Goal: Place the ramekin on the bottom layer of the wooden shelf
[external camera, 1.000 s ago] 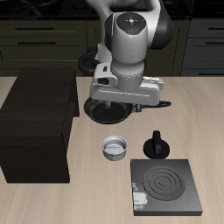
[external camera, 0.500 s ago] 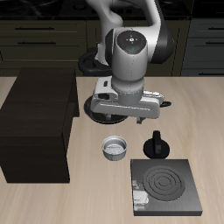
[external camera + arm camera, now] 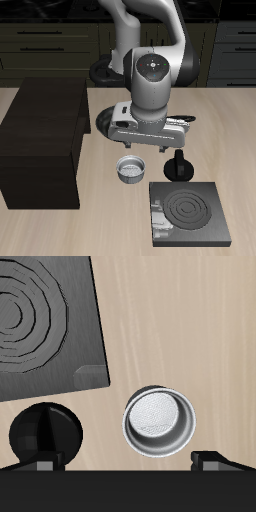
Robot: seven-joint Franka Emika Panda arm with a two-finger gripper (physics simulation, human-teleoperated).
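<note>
A pale wooden table (image 3: 110, 225) stands before dark kitchen cabinets, and the robot's arm leans out over its middle from the far side. The ramekin (image 3: 132, 169) sits upright on the bare tabletop, between the wooden shelf (image 3: 42, 145) and the square stove plate (image 3: 187, 212), apart from both. The shelf is the large dark box at the side of the table, well apart from the bowl. In the wrist view the ramekin (image 3: 160, 423) shows a round grey inside and a pale rim, with nothing touching it. The gripper (image 3: 133, 461) hangs above the table just behind the bowl; its two fingertips (image 3: 214, 459) stand wide apart, holding nothing, and the bowl lies near the gap between them but ahead of it. A small black pot (image 3: 178, 166) with an upright handle stands just beside the ramekin, at the far edge of the stove plate (image 3: 45, 326). A black frying pan (image 3: 108, 121) lies farther back under the arm, mostly hidden, so its exact position is hard to tell.
</note>
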